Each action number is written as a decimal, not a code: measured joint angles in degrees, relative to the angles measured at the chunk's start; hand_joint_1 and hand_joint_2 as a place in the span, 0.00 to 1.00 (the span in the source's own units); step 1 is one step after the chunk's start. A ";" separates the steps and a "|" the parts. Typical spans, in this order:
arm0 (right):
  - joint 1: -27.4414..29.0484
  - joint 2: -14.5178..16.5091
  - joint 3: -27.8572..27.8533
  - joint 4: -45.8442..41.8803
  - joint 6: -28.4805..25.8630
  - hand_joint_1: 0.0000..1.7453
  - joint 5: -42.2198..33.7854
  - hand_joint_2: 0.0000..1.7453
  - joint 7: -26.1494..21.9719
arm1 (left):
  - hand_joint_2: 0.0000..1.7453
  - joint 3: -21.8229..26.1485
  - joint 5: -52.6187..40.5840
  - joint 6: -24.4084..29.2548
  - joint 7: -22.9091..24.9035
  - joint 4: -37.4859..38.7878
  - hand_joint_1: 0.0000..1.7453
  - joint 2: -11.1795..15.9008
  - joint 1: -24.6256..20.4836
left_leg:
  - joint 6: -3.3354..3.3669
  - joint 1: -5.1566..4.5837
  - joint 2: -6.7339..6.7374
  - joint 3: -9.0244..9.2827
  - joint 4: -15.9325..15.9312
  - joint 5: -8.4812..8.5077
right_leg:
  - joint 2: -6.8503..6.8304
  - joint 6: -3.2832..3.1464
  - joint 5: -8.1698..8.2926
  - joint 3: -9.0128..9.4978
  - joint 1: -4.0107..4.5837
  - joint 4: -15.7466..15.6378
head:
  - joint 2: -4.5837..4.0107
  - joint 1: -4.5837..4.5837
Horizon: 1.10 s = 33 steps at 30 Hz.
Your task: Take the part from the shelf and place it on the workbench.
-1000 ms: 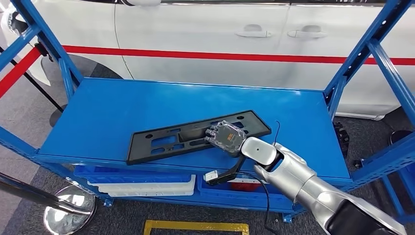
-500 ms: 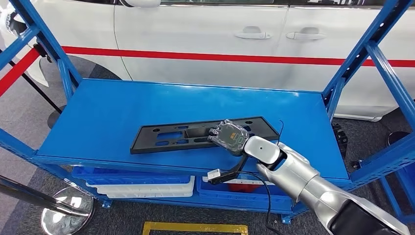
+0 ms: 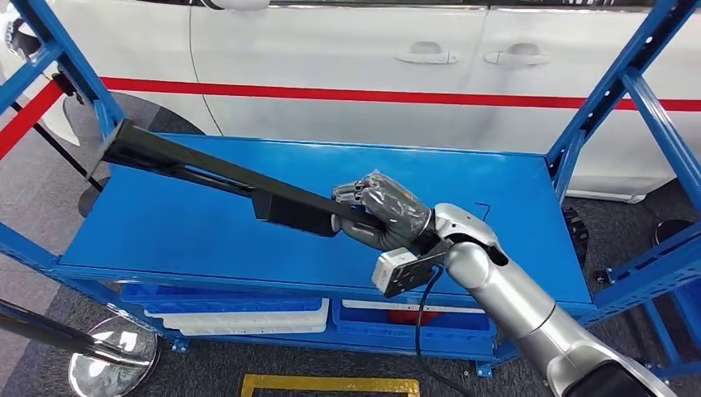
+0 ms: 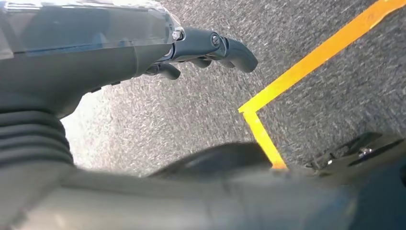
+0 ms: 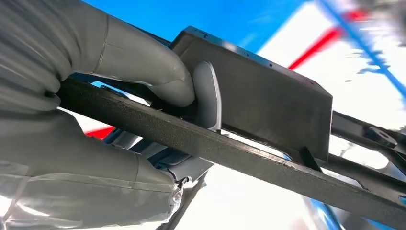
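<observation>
**Right hand lifts the long black part off the shelf**

In the head view, we see the right hand (image 3: 384,217) wrapped around one end of the long black part (image 3: 215,175). The part is up in the air above the blue shelf (image 3: 182,227). It slants, with its far end high near the shelf's left post. Behind the shelf stands a white car (image 3: 347,74) behind a red barrier belt. Under the top board we see blue bins (image 3: 223,299) and a white tray (image 3: 248,318). A shiny post base (image 3: 112,364) sits on the grey floor, and a yellow line (image 3: 331,383) runs along the floor in front.

In the left wrist view, the left hand (image 4: 201,48) hangs over the grey floor. Its dark fingers (image 4: 237,52) curl a little and hold nothing. A yellow line marks the floor here too.

In the right wrist view, the thick grey thumb (image 5: 143,67) presses on the part's boxy middle, and the part's thin bar runs across the hand, held tight.
</observation>
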 joint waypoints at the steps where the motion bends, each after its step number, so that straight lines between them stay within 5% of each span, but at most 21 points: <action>1: 0.54 -0.09 -0.64 -1.24 1.11 1.00 -2.44 1.00 -0.54 | 1.00 -0.01 -0.06 0.15 -0.02 0.00 0.00 0.04 0.04 | -0.30 -0.02 0.22 -0.05 -0.02 -0.07 | 0.31 -0.22 0.01 -0.03 -0.14 -0.20 | 0.00 -0.01; 4: 1.62 -0.54 -2.44 -4.64 4.12 1.00 -8.07 1.00 -1.11 | 1.00 -0.04 -0.33 0.57 -0.31 0.00 0.00 0.14 0.12 | -1.32 0.09 0.54 -1.51 3.57 -2.73 | 0.76 -1.11 0.40 0.20 -0.57 -0.86 | 0.00 -0.01; 6: 2.27 -1.15 -3.06 -6.65 6.45 1.00 -12.08 1.00 -1.18 | 1.00 -0.07 -0.38 0.75 -0.94 0.00 0.00 0.21 0.20 | -1.81 0.28 0.54 -4.87 10.82 -6.33 | 0.90 -1.45 0.43 0.23 -0.48 -0.87 | 0.00 -0.01; 8: 3.07 -1.75 -3.34 -8.40 8.41 1.00 -15.72 1.00 -0.66 | 1.00 -0.07 -0.33 0.73 -1.99 0.00 0.00 0.32 0.34 | -2.05 0.36 0.54 -7.39 15.92 -7.66 | 1.10 -1.45 0.41 0.24 -0.41 -0.79 | 0.00 -0.01; 10: 3.76 -2.08 -3.61 -9.85 9.76 1.00 -18.65 1.00 0.33 | 1.00 -0.07 -0.29 0.54 -3.27 0.00 0.00 0.44 0.38 | -2.01 0.41 0.53 -5.93 12.79 -4.96 | 1.37 -1.34 0.34 0.28 -0.42 -0.66 | 0.00 -0.01; 12: 4.65 -2.18 -3.89 -11.17 10.72 1.00 -21.14 1.00 1.19 | 1.00 -0.07 -0.08 0.42 -4.40 0.00 0.00 0.57 0.42 | -1.66 0.47 0.15 -2.00 4.98 -1.55 | 1.72 -1.02 0.18 0.33 -0.35 -0.45 | 0.00 -0.01; 14: 6.25 -2.20 -4.06 -12.22 11.57 1.00 -23.08 1.00 1.56 | 1.00 -0.05 0.44 0.51 -5.37 0.01 0.00 0.61 0.59 | -1.01 0.41 -0.25 0.09 0.70 -0.40 | 2.06 -0.46 0.14 0.28 -0.21 -0.33 | 0.00 -0.01; 18: 10.49 -2.20 -3.97 -13.50 12.34 1.00 -24.45 1.00 1.34 | 1.00 0.00 0.92 0.76 -6.60 0.00 0.00 0.60 0.42 | 0.56 0.42 -0.09 0.31 -0.32 0.11 | 2.14 0.76 -0.49 -0.06 -0.31 0.33 | 0.00 -0.01; 22: 14.28 -2.07 -3.74 -14.29 12.41 1.00 -25.08 1.00 0.52 | 1.00 0.02 1.05 2.18 -7.07 0.00 0.00 0.60 0.29 | 1.30 0.45 0.46 0.38 -0.75 0.40 | 2.11 1.40 -6.78 -5.43 -0.52 12.42 | 0.00 -0.01; 24: 16.75 -2.05 -3.41 -14.61 12.51 1.00 -25.40 1.00 -0.05 | 1.00 0.07 1.78 3.19 -7.20 0.00 0.00 0.64 0.36 | 1.32 0.37 0.49 0.39 -0.66 0.35 | 2.10 1.42 -6.73 -6.43 -0.54 14.91 | 0.00 -0.01; 27: 18.70 -2.05 -3.12 -15.46 12.53 1.00 -26.30 1.00 -0.34 | 1.00 0.34 3.36 4.38 -7.13 0.00 0.00 0.63 0.26 | 1.06 0.15 0.59 0.47 -0.41 0.15 | 1.56 0.74 -1.72 -1.39 -0.32 5.04 | 0.00 -0.01; 29: 19.24 -2.04 -3.08 -15.98 12.42 1.00 -27.10 1.00 0.08 | 1.00 0.53 3.77 4.61 -6.69 0.00 0.00 0.57 0.16 | 0.65 -0.11 0.78 0.44 -0.28 0.02 | 1.05 0.21 -0.42 1.02 0.05 0.04 | 0.00 -0.01; 33: 20.30 -2.30 -3.09 -16.40 11.35 1.00 -28.33 1.00 2.35 | 1.00 1.27 4.69 4.57 -5.82 0.00 0.00 0.49 0.08 | -0.61 -0.22 1.17 0.42 0.18 -0.58 | 1.33 -0.75 -0.15 1.32 -0.11 -1.10 | 0.00 -0.01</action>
